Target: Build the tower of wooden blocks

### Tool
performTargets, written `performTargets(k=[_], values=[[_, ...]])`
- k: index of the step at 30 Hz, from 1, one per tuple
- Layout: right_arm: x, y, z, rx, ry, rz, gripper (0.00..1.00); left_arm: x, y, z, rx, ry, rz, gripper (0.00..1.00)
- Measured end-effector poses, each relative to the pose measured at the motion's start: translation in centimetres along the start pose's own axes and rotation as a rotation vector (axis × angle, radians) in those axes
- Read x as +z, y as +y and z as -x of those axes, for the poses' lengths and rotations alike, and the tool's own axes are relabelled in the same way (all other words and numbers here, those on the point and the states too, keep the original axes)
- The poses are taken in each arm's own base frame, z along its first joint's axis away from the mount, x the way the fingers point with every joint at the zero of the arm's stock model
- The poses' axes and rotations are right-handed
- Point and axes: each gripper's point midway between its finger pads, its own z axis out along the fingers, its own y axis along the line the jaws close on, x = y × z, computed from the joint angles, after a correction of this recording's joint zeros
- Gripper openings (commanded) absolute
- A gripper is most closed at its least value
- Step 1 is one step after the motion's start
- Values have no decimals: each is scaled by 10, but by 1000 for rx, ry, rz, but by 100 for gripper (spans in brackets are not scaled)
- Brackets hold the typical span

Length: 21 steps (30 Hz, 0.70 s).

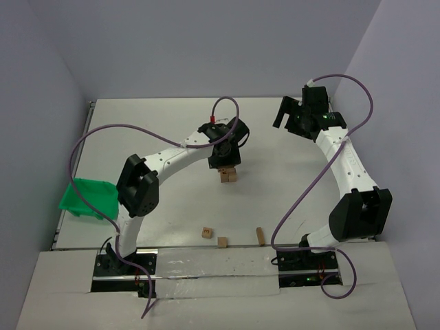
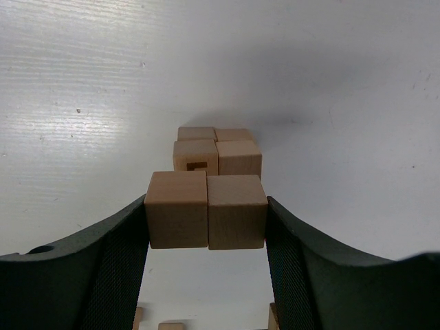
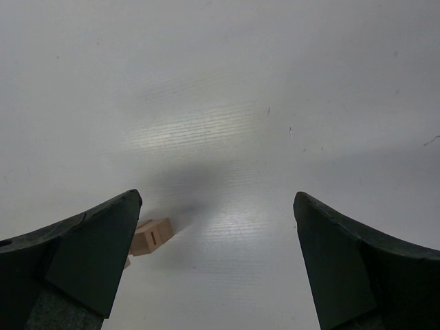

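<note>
1. Green tray (image 1: 86, 199): lies at the left edge of the table (image 1: 165, 117), beside the left arm's elbow and well apart from the blocks.
2. Left gripper (image 2: 206, 220): reaches to mid-table, its fingers pinching a pair of wood blocks (image 2: 206, 210) held side by side, faces touching.
3. Tower (image 2: 216, 155): stands on the table directly under the held pair. It is two cubes wide, and one front cube bears a small dark square mark. Whether the held pair touches it cannot be told.
4. Loose wood blocks (image 1: 222, 242): three lie near the table's near edge, between the two arm bases and apart from one another.
5. Right gripper (image 3: 216, 227): hangs over the far right of the table with its fingers spread wide and nothing between them. Parts of a few tan blocks show just beside one finger in the wrist view.
</note>
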Motion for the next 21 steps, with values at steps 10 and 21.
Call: performTargets(k=[10,21], values=[[0,2,-1,1,5,12,100,10,-1,-8,11,32,6,4],[0,3,-2,2,11,21,100,18,-3,-12,26,47,10,8]])
